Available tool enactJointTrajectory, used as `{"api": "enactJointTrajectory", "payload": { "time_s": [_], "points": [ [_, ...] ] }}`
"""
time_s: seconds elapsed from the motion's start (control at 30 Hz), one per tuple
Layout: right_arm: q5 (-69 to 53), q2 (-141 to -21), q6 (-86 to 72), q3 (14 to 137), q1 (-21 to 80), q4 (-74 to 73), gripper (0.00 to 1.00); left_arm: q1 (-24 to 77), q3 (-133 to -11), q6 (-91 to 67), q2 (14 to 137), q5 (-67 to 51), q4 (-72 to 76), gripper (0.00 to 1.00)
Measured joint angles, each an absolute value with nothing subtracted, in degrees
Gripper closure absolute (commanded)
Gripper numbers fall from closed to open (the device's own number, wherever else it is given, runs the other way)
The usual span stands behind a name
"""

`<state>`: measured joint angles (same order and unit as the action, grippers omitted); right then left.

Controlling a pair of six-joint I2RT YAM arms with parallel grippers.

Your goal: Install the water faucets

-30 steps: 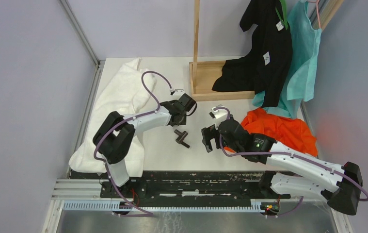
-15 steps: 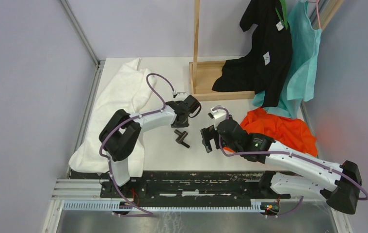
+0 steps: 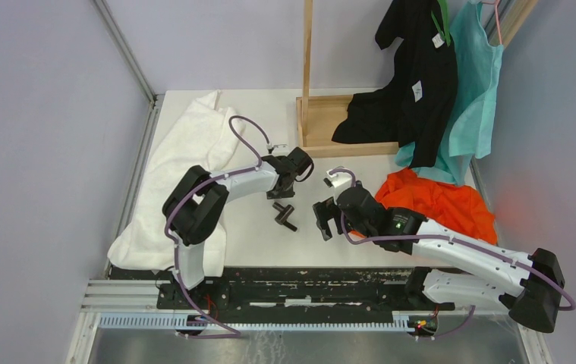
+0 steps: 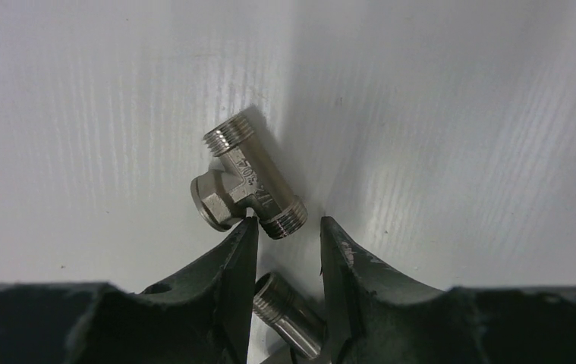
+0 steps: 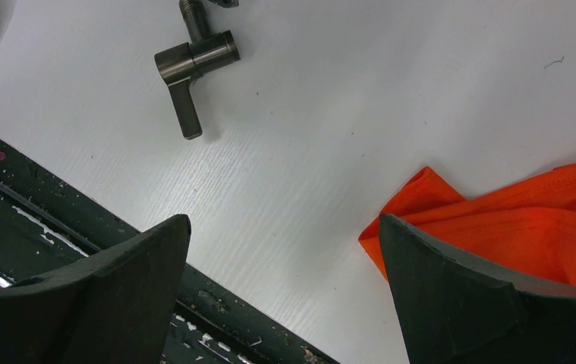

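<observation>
Left side: my left gripper (image 4: 288, 221) stands over the middle of the desk (image 3: 269, 246) with its jaws drawn in to a slim gap. The left wrist camera shows a silvery tee fitting (image 4: 243, 180), with two threaded ends and one hexagonal end, lying flat on the desk just beyond my fingertips (image 4: 243, 243). Its nearer threaded end sits at the mouth of the gap. Deeper in the gap lies a threaded stub (image 4: 281, 299); I cannot tell whether the jaws pinch it or merely straddle it. Right side: my right gripper (image 5: 283, 220) is just beside the fittings, toward the right edge, jaws fully spread with only bare desk between them. Its wrist camera shows what the left one does not: a lever-handled tap piece (image 5: 193, 64) lying on the desk, handle pointing to the near edge, threaded neck pointing away. The overhead camera shows the tap piece only as a small dark shape between my two grippers, nearer the near edge than the far one. It also shows the surroundings: a white towel (image 3: 186, 159) along the left edge, an orange cloth (image 3: 436, 201) at the right edge, and a wooden stand (image 3: 322, 129) at the far edge.
</observation>
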<state>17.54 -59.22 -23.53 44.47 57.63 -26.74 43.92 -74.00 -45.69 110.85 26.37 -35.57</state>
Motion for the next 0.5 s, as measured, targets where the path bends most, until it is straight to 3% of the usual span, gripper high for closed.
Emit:
{"api": "enactJointTrajectory", "payload": {
  "time_s": [0.3,0.5],
  "points": [
    [16.97,-59.68,-22.81,44.47,57.63,-26.92,0.0,41.01,-72.66,-45.71,109.95,26.39,-35.79,0.58],
    [16.03,-61.73,-22.63,44.88,57.63,-27.05,0.0,40.25,-72.38,-45.6,109.89,26.39,-35.29,0.68]
  ]
}}
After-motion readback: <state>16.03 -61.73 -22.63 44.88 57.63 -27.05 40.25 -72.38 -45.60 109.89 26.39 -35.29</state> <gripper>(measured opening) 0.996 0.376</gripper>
